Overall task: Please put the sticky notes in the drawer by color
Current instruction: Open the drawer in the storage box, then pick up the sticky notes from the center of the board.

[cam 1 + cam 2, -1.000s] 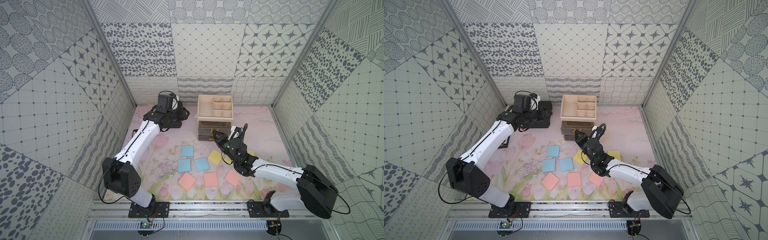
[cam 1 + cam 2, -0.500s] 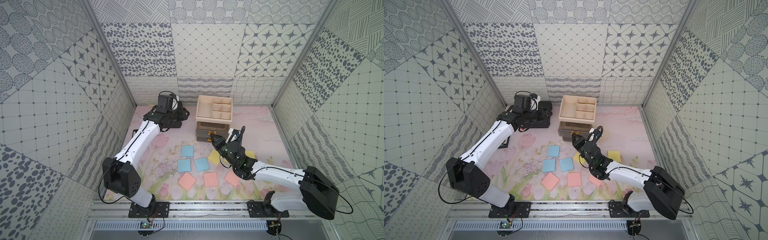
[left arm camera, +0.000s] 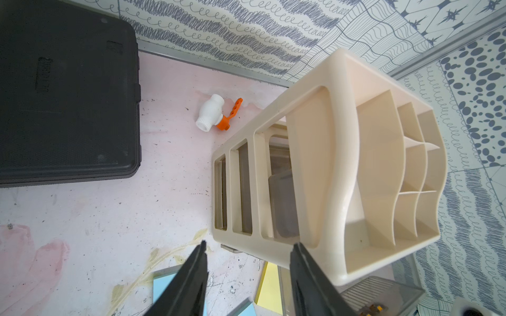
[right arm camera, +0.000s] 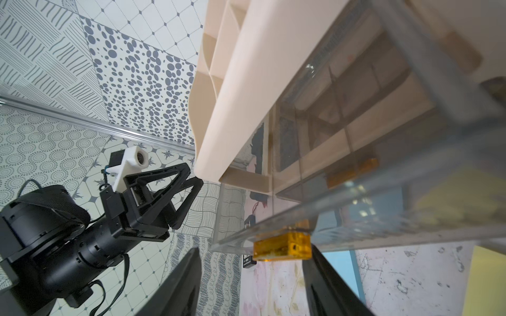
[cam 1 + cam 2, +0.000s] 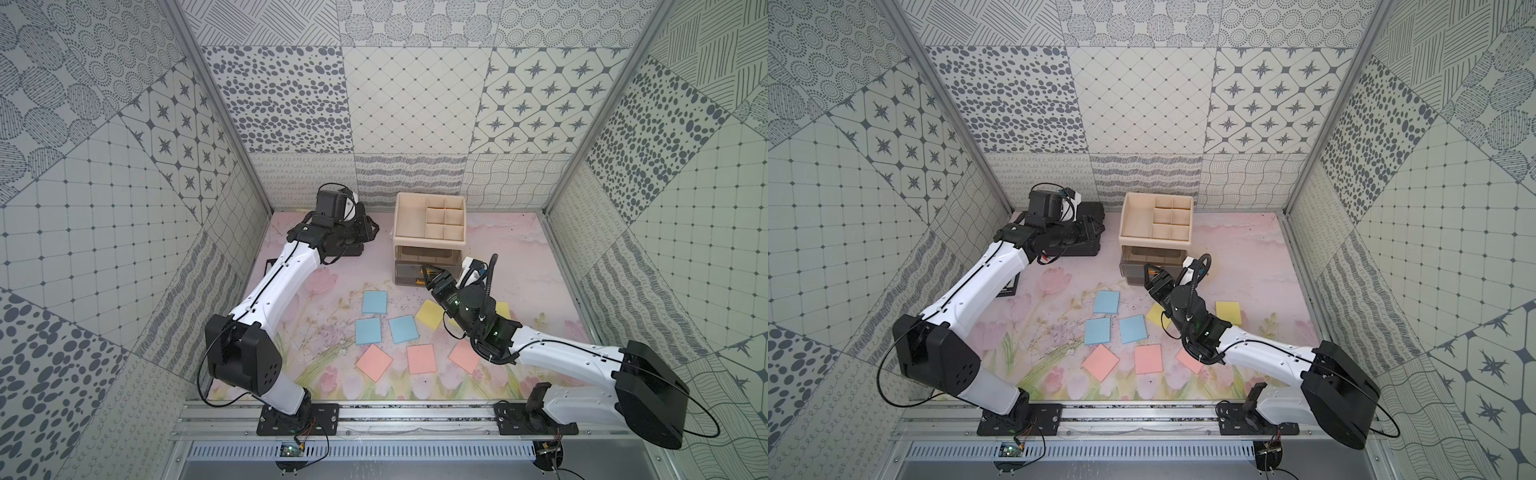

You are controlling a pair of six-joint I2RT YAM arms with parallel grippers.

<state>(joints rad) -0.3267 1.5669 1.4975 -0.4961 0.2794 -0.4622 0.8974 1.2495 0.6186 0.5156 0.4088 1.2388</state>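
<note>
Top views: cream plastic three-drawer cabinet (image 5: 411, 241) at rear of pink floral desk (image 5: 519, 257), one smoky translucent drawer (image 5: 409, 274) pulled out. Light-blue sticky notes (image 5: 374, 301), yellow sticky notes (image 5: 432, 314), salmon-pink sticky notes (image 5: 421, 358) flat on desk in front.
Left wrist: left end effector (image 3: 249, 243) released, beside cabinet, near black plastic case (image 3: 68, 95).
Right wrist: right end effector (image 4: 254, 249) released, jaws either side of drawer's gold handle (image 4: 282, 246), not clamping.

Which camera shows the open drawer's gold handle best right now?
The right wrist view: the gold handle fills the foreground between the right gripper's spread fingers. Both top views show only a small yellow glint by the gripper; the left wrist view shows only a sliver.
</note>
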